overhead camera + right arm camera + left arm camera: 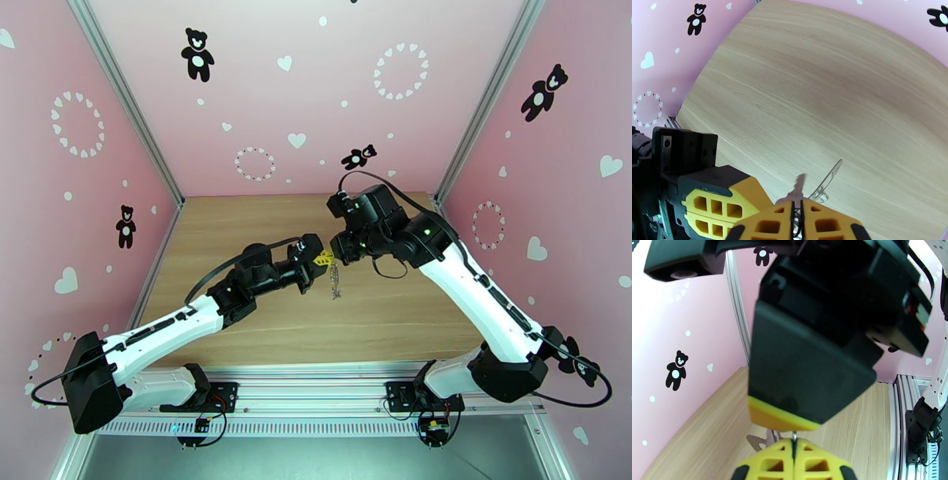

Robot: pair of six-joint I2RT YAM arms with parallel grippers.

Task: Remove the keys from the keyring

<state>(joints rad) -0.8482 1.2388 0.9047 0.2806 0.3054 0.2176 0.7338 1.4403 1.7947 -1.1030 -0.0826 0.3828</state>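
Yellow-tipped right gripper (797, 217) pinches a key (799, 188); left gripper (794, 451) clamped tight, seemingly on keyring (335, 278). Advice: work key off slowly, keyring steady.

The pale wood-grain tabletop (821, 79) is showing a smooth, matt surface. The yellow latticed plastic fingers (766, 221) are looking matt, the boxy black plastic housing (809, 358) is giving off a soft sheen, and the small grey metal key (798, 187) is looking dull.
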